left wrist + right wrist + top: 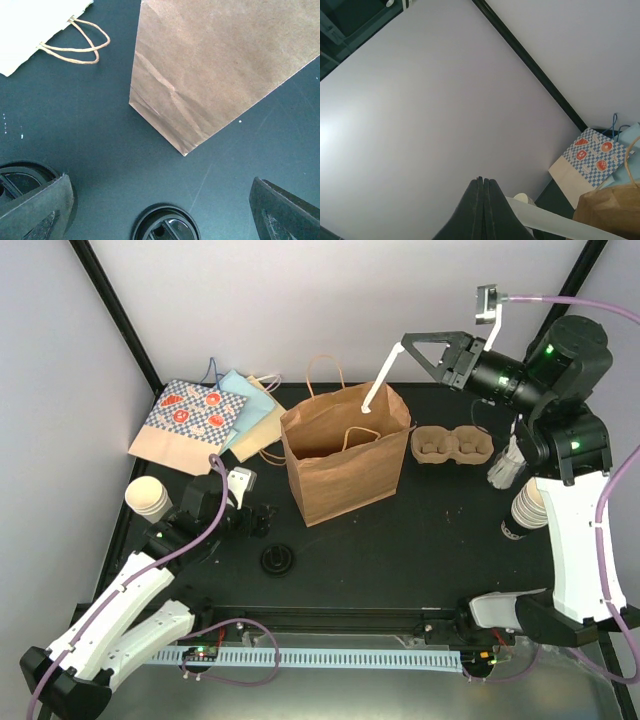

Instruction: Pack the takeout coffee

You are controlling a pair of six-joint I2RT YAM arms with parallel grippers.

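The tan cup carrier [453, 446] lies on the black tabletop [430, 540], just beside the right side of the standing brown paper bag [345, 455]. A stack of cream cups [150, 498] stands near the left edge, and a second stack [527, 510] stands by the right arm. A black lid [165, 225] shows low between the left fingers [40, 210], which are spread wide. The right fingers [482, 200] are pressed together and pinch a white strip [381, 378] that slants down to the mouth of the bag.

Creased matt brown paper bag [220, 65], rough pulp carrier [454, 445], glossy black plastic lid [277, 559]
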